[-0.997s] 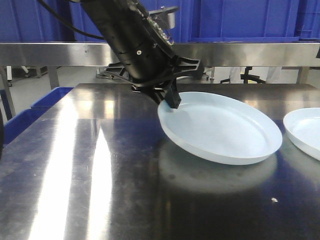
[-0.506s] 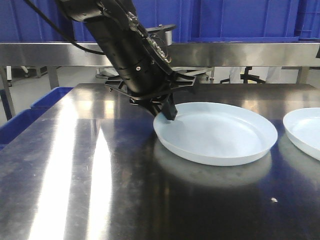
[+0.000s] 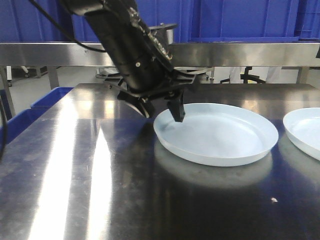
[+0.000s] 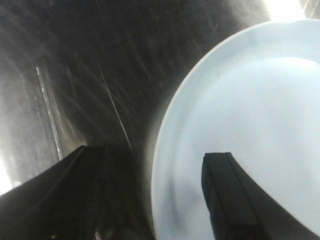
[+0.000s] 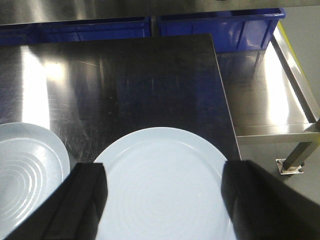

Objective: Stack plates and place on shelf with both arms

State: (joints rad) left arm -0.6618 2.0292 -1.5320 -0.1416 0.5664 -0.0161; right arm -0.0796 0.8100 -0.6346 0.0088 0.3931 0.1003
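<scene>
One pale blue plate [image 3: 215,132] lies flat on the steel table [image 3: 75,165]. My left gripper [image 3: 161,114] is open astride its left rim, one finger over the plate and one outside it, gripping nothing. In the left wrist view the same plate [image 4: 250,100] fills the right side and the left gripper [image 4: 150,155] straddles its rim. A second plate [image 3: 306,131] shows at the right edge. In the right wrist view my right gripper [image 5: 165,169] hangs wide open above a plate [image 5: 160,185], with another plate [image 5: 25,165] to its left.
A steel shelf rail [image 3: 235,52] runs behind the table, with blue crates [image 3: 240,20] above it. Blue bins [image 3: 45,102] stand low at the table's left. In the right wrist view a lower steel shelf [image 5: 270,100] adjoins the table edge, with blue bins [image 5: 220,25] beyond.
The left gripper held the centre plate tilted by its rim, lowered it flat onto the table, then opened and let the rim go.
</scene>
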